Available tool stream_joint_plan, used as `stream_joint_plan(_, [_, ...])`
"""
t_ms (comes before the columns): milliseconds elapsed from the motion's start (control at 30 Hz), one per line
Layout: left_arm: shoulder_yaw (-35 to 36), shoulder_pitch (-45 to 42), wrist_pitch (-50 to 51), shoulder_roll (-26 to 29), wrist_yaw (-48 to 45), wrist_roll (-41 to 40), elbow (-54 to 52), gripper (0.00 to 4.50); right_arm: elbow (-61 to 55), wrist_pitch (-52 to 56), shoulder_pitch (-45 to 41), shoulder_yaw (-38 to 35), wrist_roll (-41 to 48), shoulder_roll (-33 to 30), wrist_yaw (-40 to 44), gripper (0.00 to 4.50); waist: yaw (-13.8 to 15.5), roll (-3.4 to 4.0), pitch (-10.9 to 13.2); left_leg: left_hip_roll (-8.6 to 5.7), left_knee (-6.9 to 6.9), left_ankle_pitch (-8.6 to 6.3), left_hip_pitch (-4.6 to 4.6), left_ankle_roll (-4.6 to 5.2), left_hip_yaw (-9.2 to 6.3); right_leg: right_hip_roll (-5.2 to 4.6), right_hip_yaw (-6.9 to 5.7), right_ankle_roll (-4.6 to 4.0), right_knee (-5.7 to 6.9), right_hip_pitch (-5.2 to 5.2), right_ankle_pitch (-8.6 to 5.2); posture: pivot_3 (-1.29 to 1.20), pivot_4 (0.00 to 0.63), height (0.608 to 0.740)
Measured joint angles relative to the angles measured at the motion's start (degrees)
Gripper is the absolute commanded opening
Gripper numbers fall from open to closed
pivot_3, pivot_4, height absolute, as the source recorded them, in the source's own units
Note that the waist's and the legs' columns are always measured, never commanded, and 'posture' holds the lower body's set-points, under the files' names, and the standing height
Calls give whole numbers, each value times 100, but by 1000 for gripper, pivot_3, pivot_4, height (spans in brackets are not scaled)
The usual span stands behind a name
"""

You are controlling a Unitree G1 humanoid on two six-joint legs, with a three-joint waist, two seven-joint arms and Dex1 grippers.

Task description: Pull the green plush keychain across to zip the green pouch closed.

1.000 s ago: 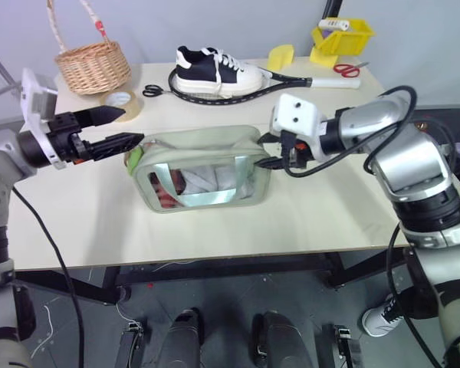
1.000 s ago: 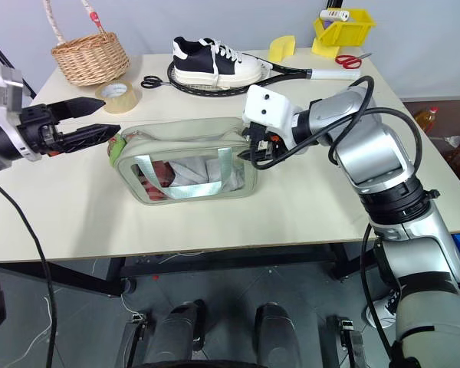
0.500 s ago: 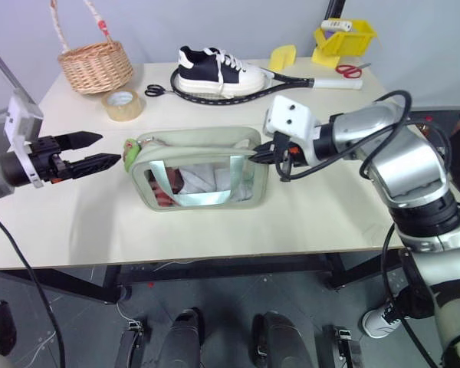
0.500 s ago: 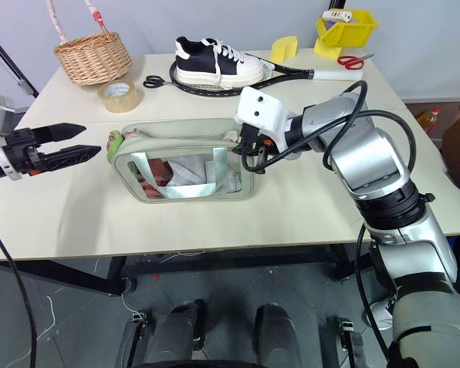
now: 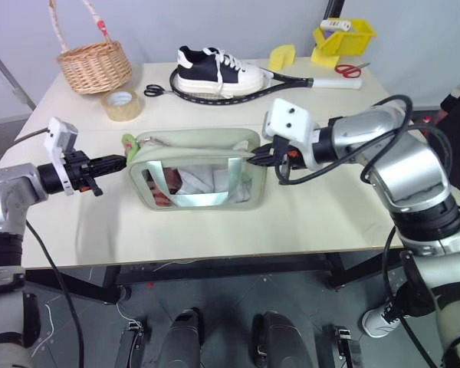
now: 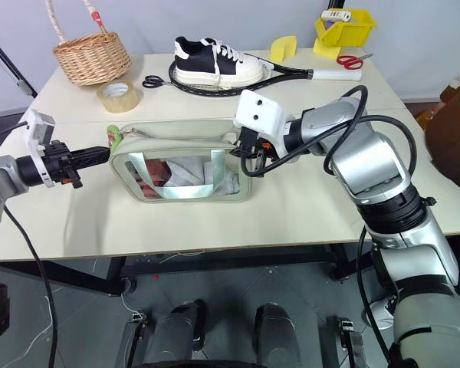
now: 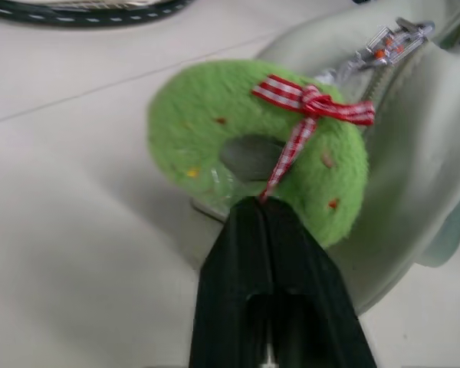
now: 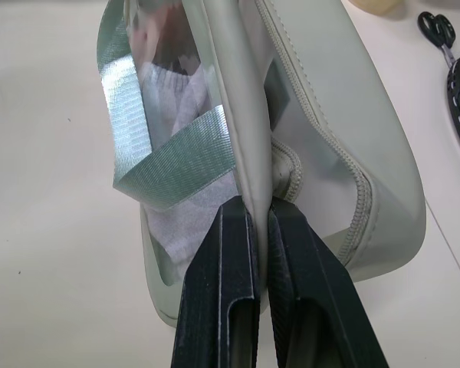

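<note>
Centre frame, the right gripper clamps the green pouch's edge; left gripper closes at the green plush keychain.

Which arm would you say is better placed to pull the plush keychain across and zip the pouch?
The left. Its left gripper is closing by the green plush keychain at the zipper's end, while the right gripper is pinching the far end of the green pouch, bracing it.
</note>
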Motion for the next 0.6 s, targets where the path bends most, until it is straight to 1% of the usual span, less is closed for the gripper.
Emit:
stream_joint_plan(167, [6,-29,18,-44,0,28,0,48,-10,-6,25,0,16,-30,-50,0,5,0,0,0,1,0,0,0,0,0,0,0,0,0,0,0,150,740])
stream_joint_plan(267, [104,-32,216,-44,-13,-85,31,894,-50,-6,37,0,43,-46,-58,0,3,0,0,0,1,0,0,0,0,0,0,0,0,0,0,0,150,740])
stream_joint_plan(333, [202,-57,328,-33,-5,-142,66,1798,-60,-7,39,0,47,-62,-64,0,3,0,0,0,1,0,0,0,0,0,0,0,0,0,0,0,150,740])
stream_joint_plan(400, [281,-70,356,-22,31,-185,73,2903,-62,-7,44,0,49,-78,-82,0,4,0,0,0,1,0,0,0,0,0,0,0,0,0,0,0,150,740])
stream_joint_plan(433, [290,-139,296,-30,145,-148,189,3343,-62,-8,47,0,49,-83,-92,0,5,0,0,0,1,0,0,0,0,0,0,0,0,0,0,0,150,740])
stream_joint_plan(533, [293,-283,29,-103,380,39,393,3343,-62,-16,49,0,54,-86,-99,0,15,0,0,0,4,0,1,0,0,0,0,0,1,3,0,0,150,740])
stream_joint_plan(600, [274,-376,-158,-297,519,137,503,3343,-63,-21,51,0,57,-86,-104,0,25,-1,0,-1,6,0,1,0,0,0,0,1,1,4,1,0,150,740])
